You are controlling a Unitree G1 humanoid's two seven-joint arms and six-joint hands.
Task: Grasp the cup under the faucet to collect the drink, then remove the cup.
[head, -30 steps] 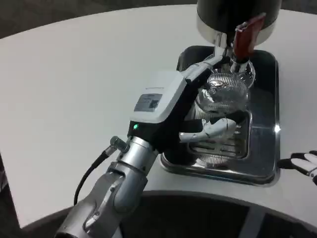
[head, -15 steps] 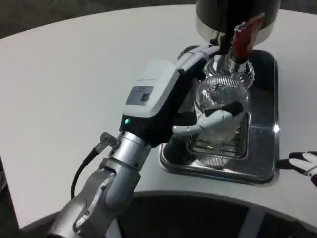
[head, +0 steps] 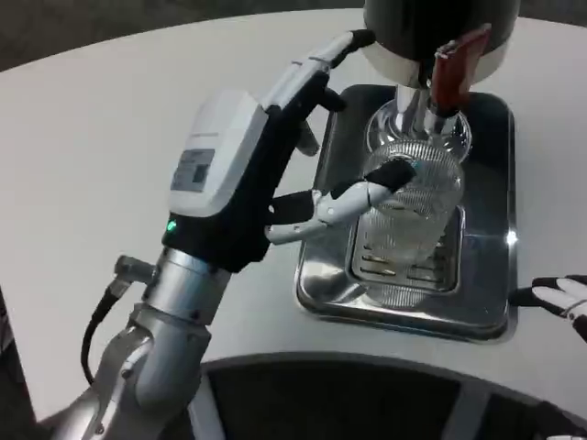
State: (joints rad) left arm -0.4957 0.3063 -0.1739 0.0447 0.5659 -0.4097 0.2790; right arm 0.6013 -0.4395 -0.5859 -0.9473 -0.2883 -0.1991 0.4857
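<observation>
Clear ribbed glass, the cup [head: 406,206] stands on the steel drip tray [head: 491,302] under the red-levered faucet [head: 447,78] at far right, my left hand [head: 275,174] spread wide beside it, holding nothing, so I judge moving away from the cup comes next.

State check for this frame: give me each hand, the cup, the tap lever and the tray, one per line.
Left hand: fingers spread, drawn back left of the cup, one fingertip at its side, not gripping.
Right hand: held above the table by the tray, holding nothing.
Cup: upright on the tray grate under the faucet; contents cannot be told.
Red lever: untouched.
Tray: flat on the table.
</observation>
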